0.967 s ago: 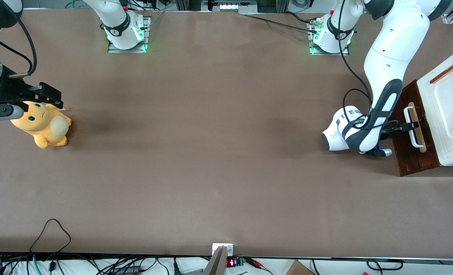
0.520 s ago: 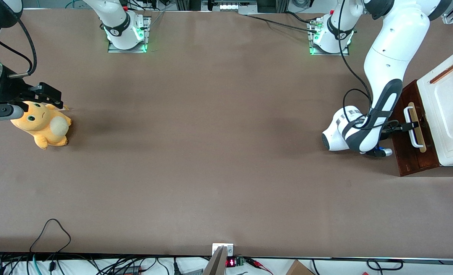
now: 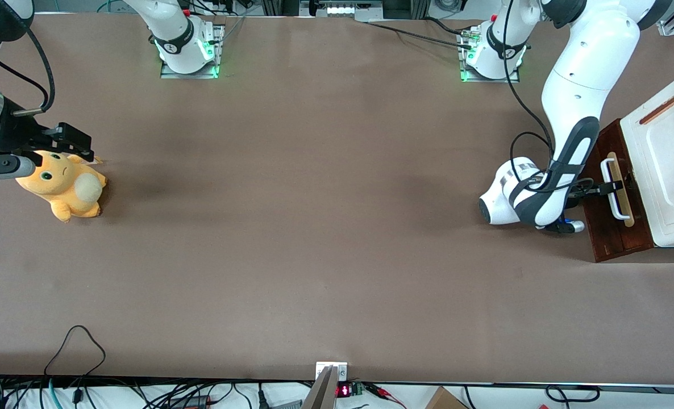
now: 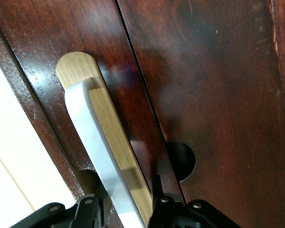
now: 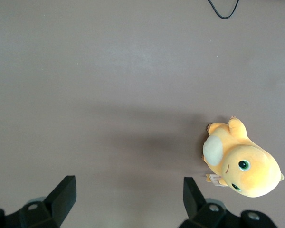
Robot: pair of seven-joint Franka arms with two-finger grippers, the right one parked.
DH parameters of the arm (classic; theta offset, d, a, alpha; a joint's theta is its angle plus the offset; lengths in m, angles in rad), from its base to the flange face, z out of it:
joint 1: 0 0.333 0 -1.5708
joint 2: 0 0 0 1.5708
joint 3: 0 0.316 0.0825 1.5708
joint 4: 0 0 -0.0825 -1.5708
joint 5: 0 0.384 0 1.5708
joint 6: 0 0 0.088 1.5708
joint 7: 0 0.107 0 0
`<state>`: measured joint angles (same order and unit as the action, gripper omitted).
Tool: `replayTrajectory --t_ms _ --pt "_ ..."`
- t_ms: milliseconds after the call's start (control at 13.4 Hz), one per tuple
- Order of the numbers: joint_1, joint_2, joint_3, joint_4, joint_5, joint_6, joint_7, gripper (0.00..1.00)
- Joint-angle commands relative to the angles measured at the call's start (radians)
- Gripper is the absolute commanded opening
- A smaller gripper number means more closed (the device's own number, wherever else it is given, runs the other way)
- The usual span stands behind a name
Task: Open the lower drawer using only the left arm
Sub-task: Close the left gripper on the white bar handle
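The lower drawer (image 3: 607, 230) has a dark reddish-brown front (image 4: 218, 95) and stands at the working arm's end of the table. A white bar handle (image 3: 616, 207) (image 4: 92, 133) runs over a pale wood strip (image 4: 111, 123) on that front. The left arm (image 3: 575, 102) reaches down in front of the drawer. Its black gripper (image 3: 611, 187) (image 4: 125, 191) is at the middle of the handle, closed, one finger (image 4: 156, 185) on each side of the bar.
A white moulded panel (image 3: 669, 159) with a small orange-brown bar (image 3: 659, 110) sits above the drawer. An orange plush toy (image 3: 64, 184) (image 5: 242, 164) lies at the parked arm's end of the table. Cables (image 3: 78, 346) hang at the table's near edge.
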<state>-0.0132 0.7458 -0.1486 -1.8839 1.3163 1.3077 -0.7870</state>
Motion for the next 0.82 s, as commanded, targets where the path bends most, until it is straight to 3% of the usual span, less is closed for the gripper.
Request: replayTrajectory --t_ms 0,743 --pt "-0.005 -0.011 -0.006 -0.009 0.007 0.001 -0.027 0.36" --pt "-0.005 -0.011 -0.006 -0.009 0.007 -0.013 -0.034 0.29"
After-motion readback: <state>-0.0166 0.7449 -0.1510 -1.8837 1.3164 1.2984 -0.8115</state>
